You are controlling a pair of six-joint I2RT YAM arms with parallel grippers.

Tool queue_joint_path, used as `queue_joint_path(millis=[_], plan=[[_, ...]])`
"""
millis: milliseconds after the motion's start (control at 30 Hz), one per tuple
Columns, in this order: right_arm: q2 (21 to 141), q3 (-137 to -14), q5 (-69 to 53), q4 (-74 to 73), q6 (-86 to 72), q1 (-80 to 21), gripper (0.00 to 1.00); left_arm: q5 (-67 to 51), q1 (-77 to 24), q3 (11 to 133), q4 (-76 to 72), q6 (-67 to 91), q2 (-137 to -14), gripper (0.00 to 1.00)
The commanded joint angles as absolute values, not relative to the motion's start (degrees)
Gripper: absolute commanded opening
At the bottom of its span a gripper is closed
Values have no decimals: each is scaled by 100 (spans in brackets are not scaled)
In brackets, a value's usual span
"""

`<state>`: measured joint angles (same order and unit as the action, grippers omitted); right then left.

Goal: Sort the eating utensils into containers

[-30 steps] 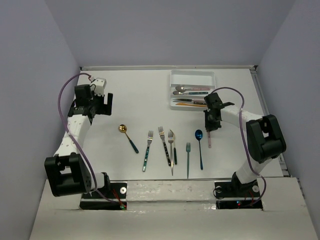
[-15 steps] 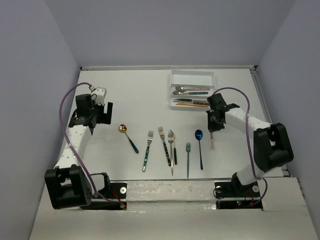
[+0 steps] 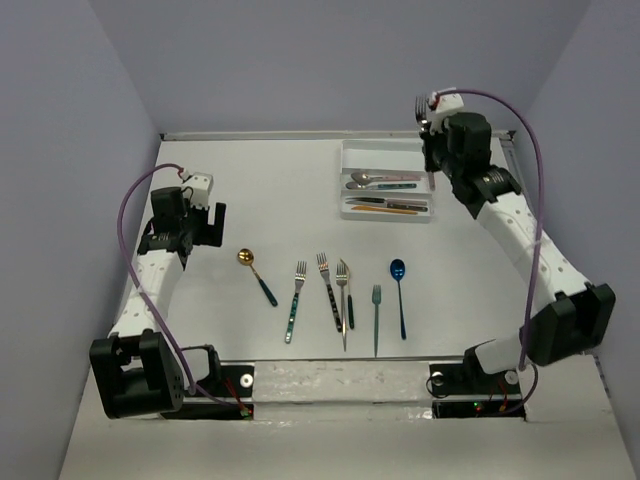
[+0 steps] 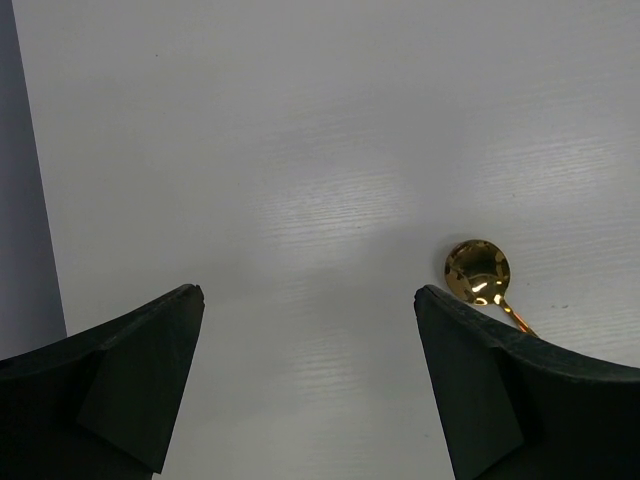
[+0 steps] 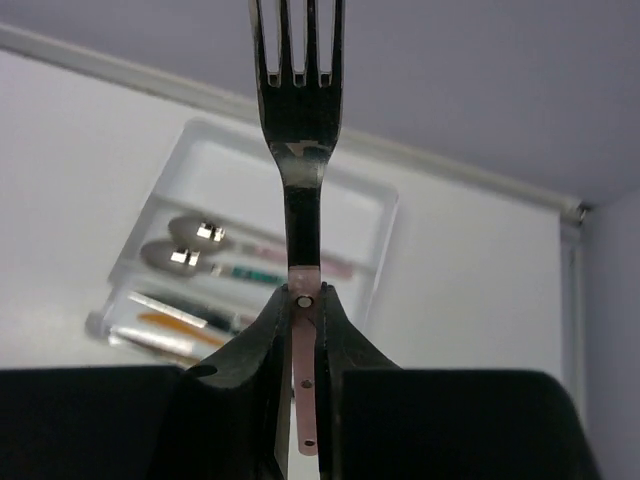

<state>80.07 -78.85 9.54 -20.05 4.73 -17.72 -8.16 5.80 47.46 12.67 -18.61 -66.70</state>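
White table [image 3: 260, 190], walled in on three sides. Two arms bolted at the near edge.

Right arm [image 3: 520, 225] reaches far out and high. Left arm [image 3: 150, 275] is bent, with its hand low over the left part of the table.

White cutlery tray [image 3: 384, 145] has three long compartments. It lies under the right gripper [image 5: 303, 300] and a bit to its left in the wrist view. Middle compartment: two silver spoons [image 5: 195, 245], one with a pink handle, one with a teal handle. Near compartment: at least three slim pieces, one orange-gold and the others dark or silver, type hard to tell.

Right gripper's fingers are pinched tight on a fork [image 5: 298, 150]. They grip it where the silver neck meets the pink handle. The tines stick straight up past the fingertips, and the handle runs down between the fingers. The fork is held in the air, off the table.

Left gripper [image 4: 308, 300] is spread wide, with nothing between the fingers and only bare table below. Gold spoon [image 4: 478, 272] lies flat just beside its right finger, not touching.

The rest of the utensils lie in a loose row well apart from the right gripper, toward the arm bases:
- teal-handled fork [image 3: 294, 300]
- black-handled fork [image 3: 328, 285]
- another fork [image 3: 342, 285] with a slim piece lying close beside it
- small dark fork [image 3: 376, 312]
- blue spoon [image 3: 399, 280], the nearest of the row to the right hand
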Motion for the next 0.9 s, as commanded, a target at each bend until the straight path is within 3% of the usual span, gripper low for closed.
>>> queue_joint_path(millis=[0,67,300,467,867], plan=[[10012,-9278,764,-354,3366,-1819,0,-844,615,4755,1204,-1899,-6758,99],[10606,-9930,748,-107,4724,-1819,0,-844,624,4755,1187,-1898,-6811,99],[11759,-10071,-273,712,7844,-1819,0,-475,642,4711,1099,-1951,-7005,99],[11979,-9818,-667,721,8735,-1767,0,-396,642,4685,1020,-1951,-7101,99],[13034,-9931,-633,1116,9168,-1661,0,-281,642,4667,993,-1951,-7146,99]])
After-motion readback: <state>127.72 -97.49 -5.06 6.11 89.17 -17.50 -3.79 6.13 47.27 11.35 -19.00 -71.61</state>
